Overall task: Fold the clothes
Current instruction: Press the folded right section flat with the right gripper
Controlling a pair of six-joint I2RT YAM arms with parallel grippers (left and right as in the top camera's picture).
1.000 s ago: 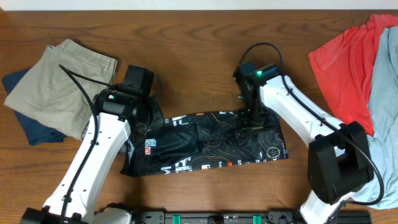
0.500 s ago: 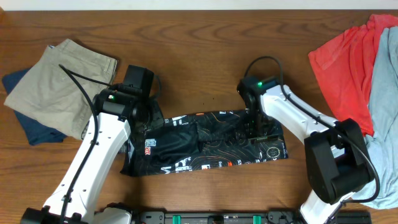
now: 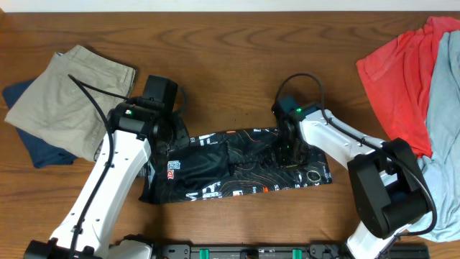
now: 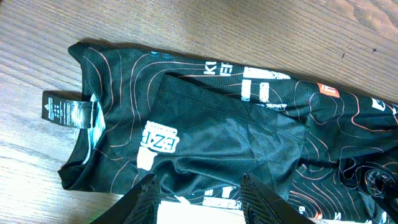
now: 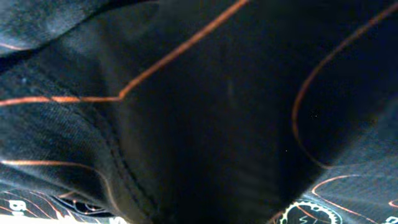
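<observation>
The clothes, a black jersey (image 3: pixel 237 173) with orange contour lines and white lettering, lie in a long folded strip across the table's near middle. My left gripper (image 3: pixel 167 152) hovers over its left end. In the left wrist view the left gripper (image 4: pixel 199 186) is open, its two dark fingers (image 4: pixel 146 196) apart above the jersey (image 4: pixel 217 134) with nothing between them. My right gripper (image 3: pixel 289 154) is pressed down into the right part of the strip. Black jersey cloth (image 5: pixel 186 93) fills the right wrist view up close and hides the fingers, which are shut on a pinch of it.
Khaki shorts (image 3: pixel 68 97) lie on a dark blue garment (image 3: pixel 32 147) at the far left. A red shirt (image 3: pixel 399 75) and a light blue garment (image 3: pixel 445 122) are heaped at the right edge. The jersey's neck label (image 4: pixel 68 112) lies flat on the wood.
My right gripper has dropped a little nearer and lower onto the jersey's right part and closed on the cloth. The left arm has not moved.
</observation>
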